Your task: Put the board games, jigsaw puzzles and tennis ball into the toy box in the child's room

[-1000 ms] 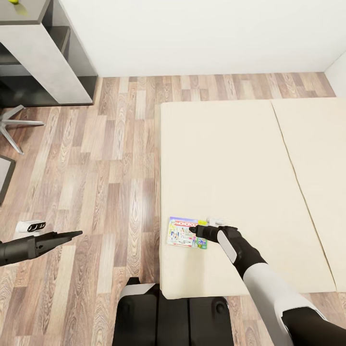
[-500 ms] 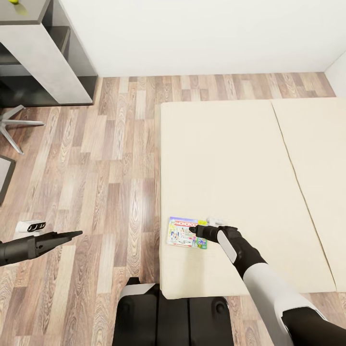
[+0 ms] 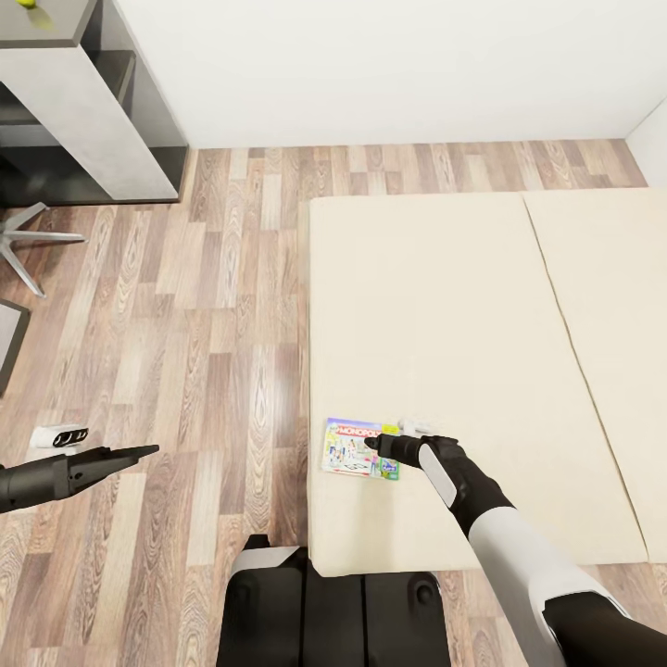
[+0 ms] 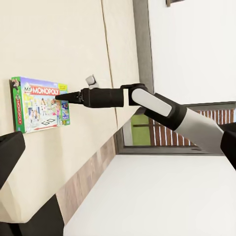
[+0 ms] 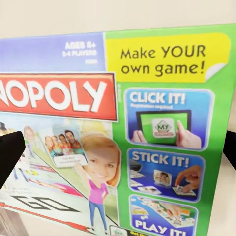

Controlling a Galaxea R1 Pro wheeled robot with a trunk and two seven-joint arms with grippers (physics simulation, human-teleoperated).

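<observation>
Cream-beige mattress of the bed (image 3: 445,315) carries the flat white-green Monopoly game box (image 3: 357,447) near its near-left edge. Right hand (image 3: 382,446) sits over the box's right edge; its opening cannot be judged. Straddle that edge squarely before closing.

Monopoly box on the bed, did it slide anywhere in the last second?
No. The Monopoly box lies at the same spot near the bed edge, with the right tool over its corner as before.
</observation>
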